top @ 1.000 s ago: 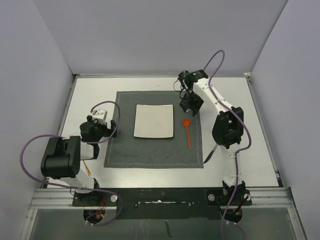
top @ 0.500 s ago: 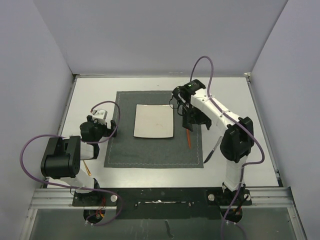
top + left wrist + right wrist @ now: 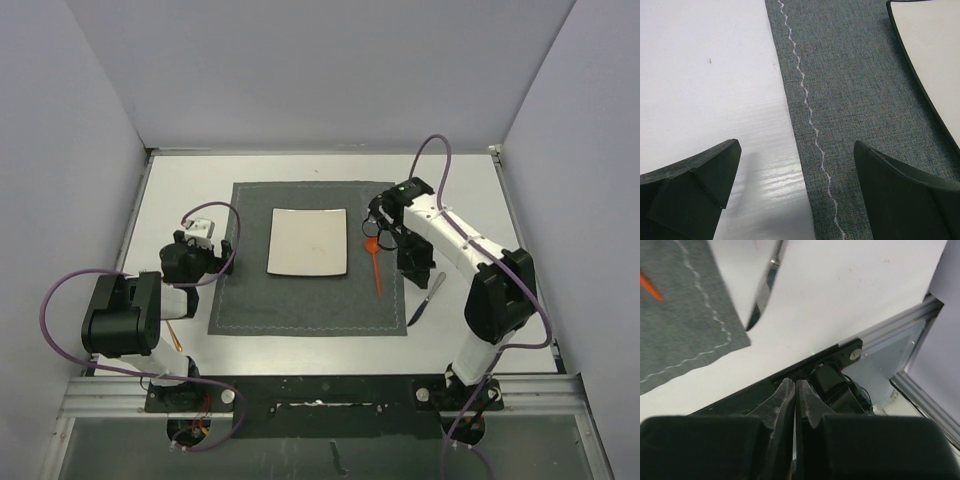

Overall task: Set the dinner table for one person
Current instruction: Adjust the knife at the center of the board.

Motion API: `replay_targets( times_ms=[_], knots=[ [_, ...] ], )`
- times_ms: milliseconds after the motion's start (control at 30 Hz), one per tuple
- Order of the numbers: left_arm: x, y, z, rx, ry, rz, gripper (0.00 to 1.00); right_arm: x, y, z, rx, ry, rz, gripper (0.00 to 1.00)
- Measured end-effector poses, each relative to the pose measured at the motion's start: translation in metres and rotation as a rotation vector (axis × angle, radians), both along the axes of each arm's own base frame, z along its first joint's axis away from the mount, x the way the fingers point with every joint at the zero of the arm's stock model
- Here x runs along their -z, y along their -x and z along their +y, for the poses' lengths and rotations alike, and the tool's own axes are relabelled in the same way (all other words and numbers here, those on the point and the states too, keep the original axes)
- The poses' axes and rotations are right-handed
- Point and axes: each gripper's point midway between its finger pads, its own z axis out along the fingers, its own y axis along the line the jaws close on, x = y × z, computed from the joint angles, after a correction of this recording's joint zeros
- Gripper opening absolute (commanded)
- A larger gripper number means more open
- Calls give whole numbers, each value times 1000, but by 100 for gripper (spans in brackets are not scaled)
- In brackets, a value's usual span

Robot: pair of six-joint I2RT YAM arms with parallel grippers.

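Left gripper (image 3: 796, 150) hasn't budged: jaws wide apart, nothing btwn them, low over the left edge of the placemat (image 3: 310, 300) where cloth meets bare top. A thin orange stick (image 3: 173, 335) lies by the left arm's base, off the mat. Plate (image 3: 308, 242) sits mid-mat, same spot. Orange spoon (image 3: 375, 268) is just right of it, bowl far, handle near, also unmoved.

Main change: right gripper (image 3: 796, 386) was over the mat's far-right corner a sec ago, then above the spoon. Now it's swung right & nearer, past the mat edge, close to the knife (image 3: 427, 297). Its fingers are pressed together w/ nothing caught. Knife lies slanted on bare top just off the mat's near-right corner. My read: spoon prob. counts as placed and knife is next, not yet gripped. The closed fingers would need to reopen first.

Dinner table (image 3: 180, 190) fills the booth floor under everything, flat, face up. Its long axis seems to run left-right, long sides far & near, w/ the black rail along the near side by the arm bases.
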Motion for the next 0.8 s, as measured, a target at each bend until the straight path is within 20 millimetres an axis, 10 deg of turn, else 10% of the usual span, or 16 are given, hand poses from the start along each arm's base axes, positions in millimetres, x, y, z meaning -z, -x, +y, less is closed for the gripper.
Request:
replay_targets(
  times_ms=[267, 800],
  knots=[
    [0, 0, 0, 0, 0, 0, 98, 44, 40, -19, 18, 102, 191, 0],
    [0, 0, 0, 0, 0, 0, 98, 106, 35, -3, 185, -164, 121, 0]
  ],
)
